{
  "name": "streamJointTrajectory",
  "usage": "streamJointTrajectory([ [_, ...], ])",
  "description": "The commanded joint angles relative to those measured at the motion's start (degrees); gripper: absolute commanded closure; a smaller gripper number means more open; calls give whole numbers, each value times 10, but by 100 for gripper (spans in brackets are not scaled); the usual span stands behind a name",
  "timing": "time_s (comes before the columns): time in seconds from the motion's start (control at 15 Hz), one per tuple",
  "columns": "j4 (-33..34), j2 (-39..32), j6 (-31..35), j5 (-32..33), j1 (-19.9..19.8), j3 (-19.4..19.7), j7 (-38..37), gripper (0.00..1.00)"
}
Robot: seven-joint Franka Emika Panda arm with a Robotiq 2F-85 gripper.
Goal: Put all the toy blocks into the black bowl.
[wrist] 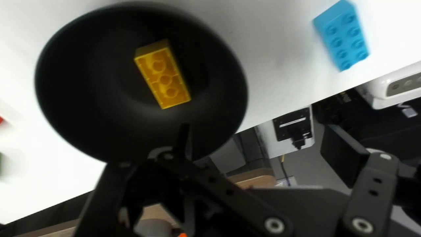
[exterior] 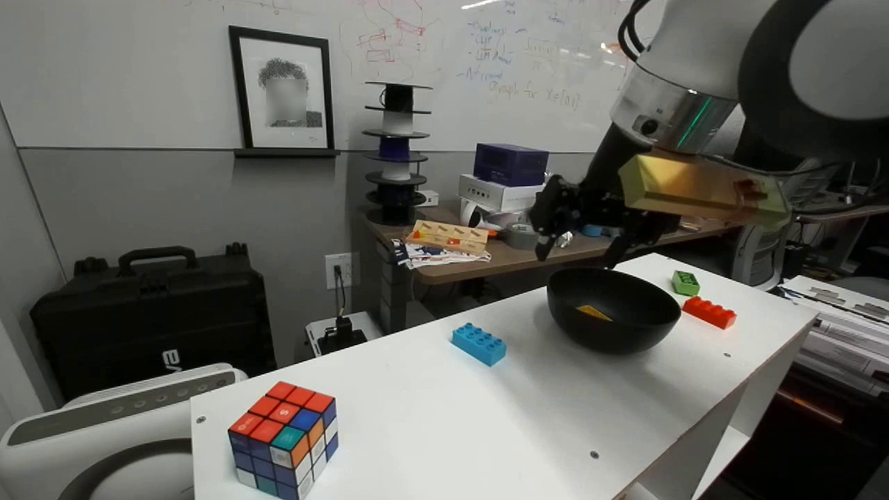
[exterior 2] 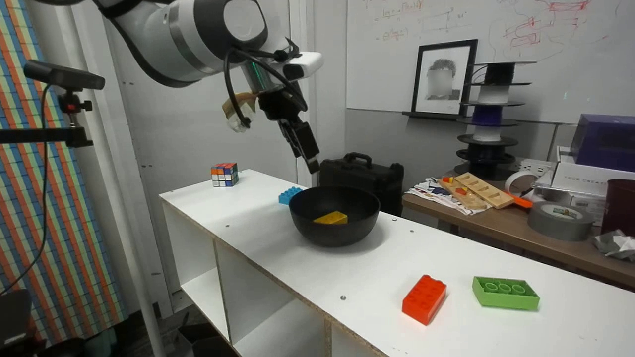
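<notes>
Raising the gripper (exterior: 576, 257) straight up — jaws wide, empty — should avoid jostling the yellow block (wrist: 163, 78) in the black bowl (exterior 2: 333, 236).

An exterior view looks somewhat down along the white surface (exterior: 430, 417) from the end where the Rubik's cube (exterior: 283, 437) stands nearest. With the red brick (exterior 2: 424, 300) and green brick (exterior 2: 505, 293) closest, an exterior view faces toward that Rubik's cube from the opposite end. Both exterior views take in the whiteboard (exterior: 160, 76) and framed portrait (exterior: 286, 90). The wrist view peers steeply down past the fingers (wrist: 345, 158), close above the black bowl (wrist: 105, 92); the black bowl, yellow brick (wrist: 164, 75) and blue brick (wrist: 343, 36) appear in all three views.
</notes>
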State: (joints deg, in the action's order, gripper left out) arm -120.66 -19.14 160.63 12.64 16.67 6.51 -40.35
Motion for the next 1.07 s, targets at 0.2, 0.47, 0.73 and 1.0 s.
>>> streamJointTrajectory([
  [0.2,17,23,-83,-114,-19,-127,177,0],
  [0.47,65,-20,-159,-116,-30,-156,290,0],
  [0.73,124,-70,-199,-89,-30,-143,344,0],
  [1.0,179,-131,-182,-52,-25,-115,347,0],
])
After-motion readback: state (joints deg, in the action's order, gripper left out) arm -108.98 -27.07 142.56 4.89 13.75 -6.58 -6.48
